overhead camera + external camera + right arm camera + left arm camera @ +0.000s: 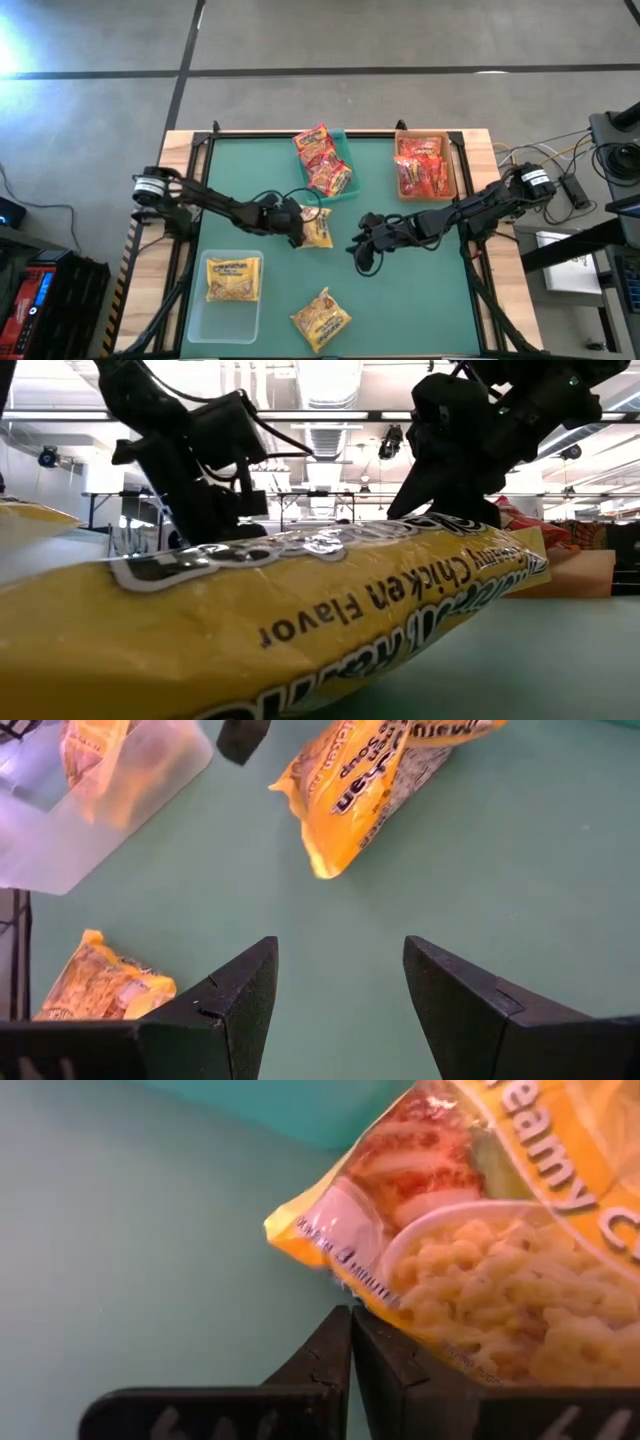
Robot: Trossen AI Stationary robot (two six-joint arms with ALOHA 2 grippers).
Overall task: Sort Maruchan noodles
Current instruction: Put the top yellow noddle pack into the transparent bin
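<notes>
From above, the green table mat (400, 300) is seen with the left gripper (297, 228) near its middle, fingers pinched together on the edge of a yellow noodle packet (318, 230) that lies just below the teal bin (340, 160). Two red packets (322, 160) are piled in and over that teal bin, and more red packets (420, 167) are held in the tan bin (450, 165) to its right. Below and left of the teal bin a clear bin (225, 305) is placed with one yellow packet in it (233, 278), and a loose yellow packet (320, 318) is found near the mat's front edge. The right gripper (360, 245) is poised over bare mat to the lower right of the teal bin, apart from the held packet. At table height, the picture is filled by a near yellow packet printed "Chicken Flavor" (300, 610), with both dark arms seen behind it and the tan bin (585, 575) far right. In the left wrist view, the closed fingers (380, 1370) are seen clamped on the corner of the yellow packet (480, 1250) beside the teal bin wall (300, 1105). In the right wrist view, the fingers (235, 1005) are held wide apart with nothing between them; beyond them the held packet (370, 785), the clear bin (100, 810) and the loose packet (100, 985) are shown.
</notes>
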